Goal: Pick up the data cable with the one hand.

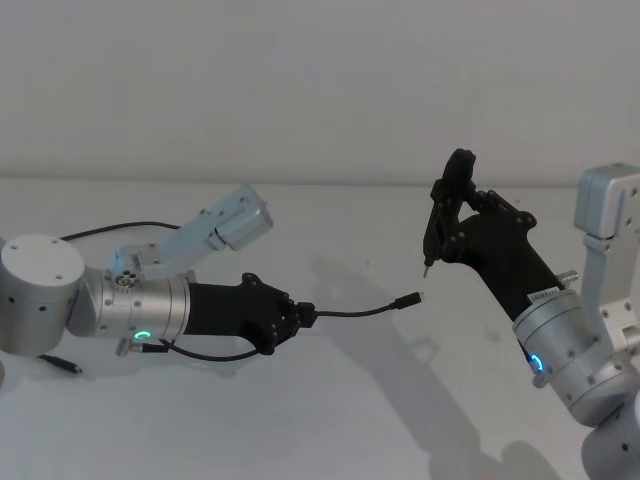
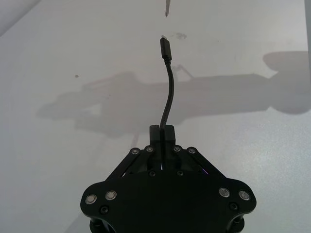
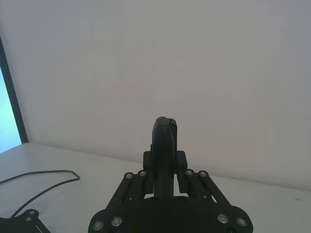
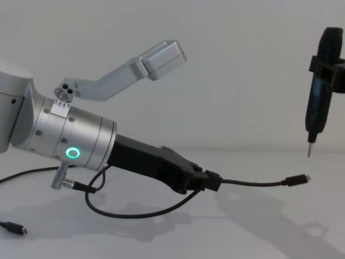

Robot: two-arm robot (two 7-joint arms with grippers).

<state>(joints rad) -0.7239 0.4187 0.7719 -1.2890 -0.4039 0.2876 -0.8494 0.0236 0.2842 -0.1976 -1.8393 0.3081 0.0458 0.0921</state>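
The data cable [image 1: 365, 311] is a thin black cord sticking out forward from my left gripper [image 1: 305, 315], which is shut on it above the white table. Its small plug [image 1: 412, 298] hangs free in the air, metal tip pointing right. In the left wrist view the cord [image 2: 168, 92] rises from the closed gripper [image 2: 162, 132] to the plug [image 2: 165, 48]. From the chest, the gripper [image 4: 207, 181] slopes down to the right and the cord [image 4: 253, 183] sits nearly level. My right gripper [image 1: 450, 205] is raised, shut on a narrow black tool [image 4: 318, 108] whose pin tip [image 4: 309, 151] hovers just above the plug.
A short black wire [image 4: 135, 213] loops under the left wrist from its connector. Another small plug end [image 4: 13, 228] lies on the table at the near left. A further black cord [image 1: 110, 232] runs along the table behind the left arm.
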